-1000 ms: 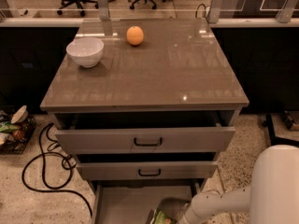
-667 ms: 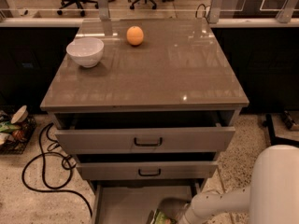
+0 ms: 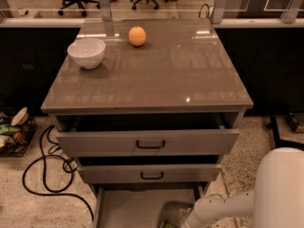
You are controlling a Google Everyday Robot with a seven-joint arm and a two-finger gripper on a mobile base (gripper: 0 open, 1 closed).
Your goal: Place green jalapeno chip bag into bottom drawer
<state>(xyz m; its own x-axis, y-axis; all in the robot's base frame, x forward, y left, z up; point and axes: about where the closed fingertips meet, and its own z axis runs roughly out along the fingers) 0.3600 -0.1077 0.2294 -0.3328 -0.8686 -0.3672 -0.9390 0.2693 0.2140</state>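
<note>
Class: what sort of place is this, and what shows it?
Likely an office or lab: swivel chairs at the back, a grey drawer cabinet, cables on the speckled floor. The robot's pincer hangs low over the open bottom drawer.

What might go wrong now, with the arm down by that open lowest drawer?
1. The gripper hangs low over the grey bottom drawer, with the light-green crinkly chip bag barely showing at the view's bottom edge; let go too near the front, the bag may spill out.
2. The grey middle drawer juts out just above, so a straight lift might knock it.
</note>
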